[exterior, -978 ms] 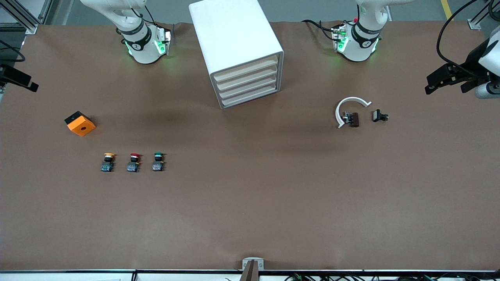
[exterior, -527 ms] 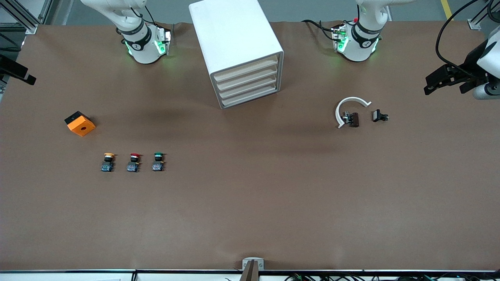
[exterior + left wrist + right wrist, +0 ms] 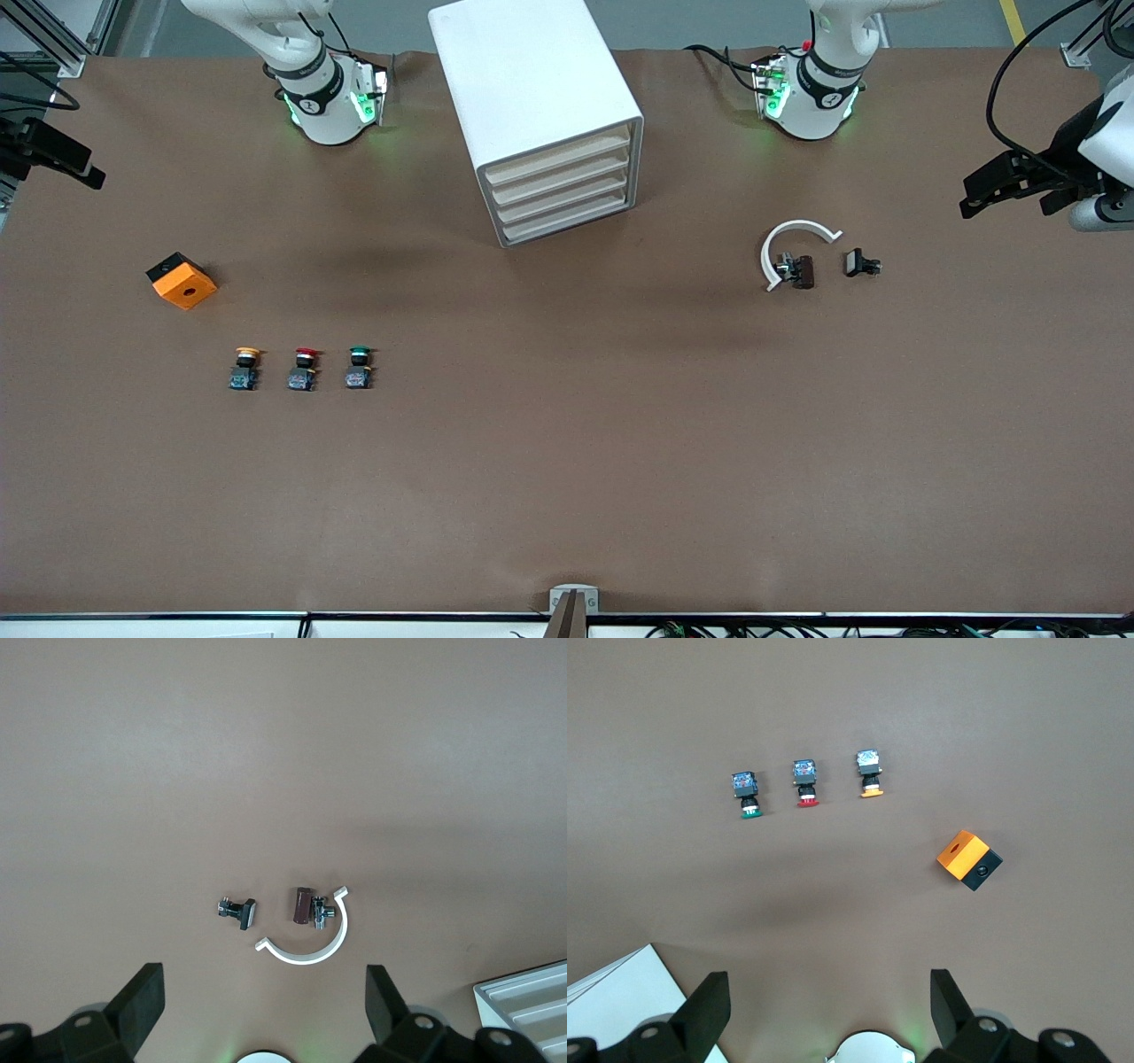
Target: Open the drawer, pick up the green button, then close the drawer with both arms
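Left tool (image 3: 1005,186) raised at the left arm's end of the tabletop (image 3: 567,461), fingers (image 3: 142,1001) spread wide, nothing held. Right tool (image 3: 66,159) raised at the right arm's end, fingers (image 3: 709,1005) likewise apart, empty.

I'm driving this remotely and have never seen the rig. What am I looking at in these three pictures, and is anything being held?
Two white robot arms share a brown table. The front view looks down from across it; each wrist view looks down past that arm's own fingers. The left end effector and right end effector hang open and empty at the table's ends. The white cabinet has every drawer closed. The green button stands beside a red button and yellow button, near an orange block. A white curved clip lies toward the left arm's end.
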`<state>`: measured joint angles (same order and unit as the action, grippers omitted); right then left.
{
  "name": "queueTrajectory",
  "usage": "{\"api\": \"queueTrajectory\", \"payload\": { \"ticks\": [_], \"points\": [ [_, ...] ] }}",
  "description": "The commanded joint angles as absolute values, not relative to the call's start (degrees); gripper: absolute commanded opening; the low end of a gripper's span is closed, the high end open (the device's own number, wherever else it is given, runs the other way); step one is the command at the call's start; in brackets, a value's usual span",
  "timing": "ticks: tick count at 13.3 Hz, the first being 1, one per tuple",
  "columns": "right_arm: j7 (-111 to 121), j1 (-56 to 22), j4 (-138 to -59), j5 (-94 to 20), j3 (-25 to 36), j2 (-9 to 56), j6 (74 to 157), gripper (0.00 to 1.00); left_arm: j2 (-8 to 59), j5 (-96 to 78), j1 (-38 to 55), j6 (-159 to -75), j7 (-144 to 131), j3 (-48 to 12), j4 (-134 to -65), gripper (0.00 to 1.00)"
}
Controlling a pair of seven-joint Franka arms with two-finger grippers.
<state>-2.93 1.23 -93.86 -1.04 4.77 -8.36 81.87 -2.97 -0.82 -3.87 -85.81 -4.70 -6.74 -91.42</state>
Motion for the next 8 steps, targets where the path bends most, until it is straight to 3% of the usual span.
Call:
{"api": "queueTrajectory", "payload": {
  "ticks": [1, 8],
  "points": [
    [-2.7, 1.1, -98.6, -0.3, 3.9, -12.5, 84.3, 1.00, -2.7, 0.0, -4.3, -85.2, -3.6, -7.1, -90.4, 1.00],
    [-2.7, 1.4, -98.6, 0.4, 2.5, -12.6, 84.7, 1.00, -2.7, 0.1, -3.8, -85.2, -4.2, -8.0, -90.5, 1.00]
  ]
}}
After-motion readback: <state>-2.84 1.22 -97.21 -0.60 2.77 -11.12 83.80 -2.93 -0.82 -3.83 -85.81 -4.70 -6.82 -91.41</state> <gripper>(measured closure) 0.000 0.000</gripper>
